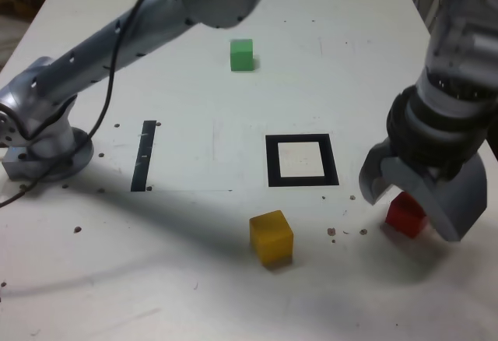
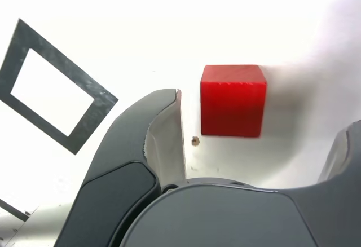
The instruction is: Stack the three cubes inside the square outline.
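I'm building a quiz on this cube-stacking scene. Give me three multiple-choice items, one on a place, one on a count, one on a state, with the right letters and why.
1. Which cube lies nearest the gripper?
A. green
B. yellow
C. red

2. How many cubes sit inside the square outline?
A. none
B. one
C. two

3. How does the gripper stand?
A. shut on the yellow cube
B. open, holding nothing
C. shut on nothing

Answers:
1. C: the red cube sits on the table between the jaws, while the green cube and the yellow cube lie apart from them.
2. A: only the white centre shows inside the outline.
3. B: in the wrist view the jaws stand wide of the red cube.
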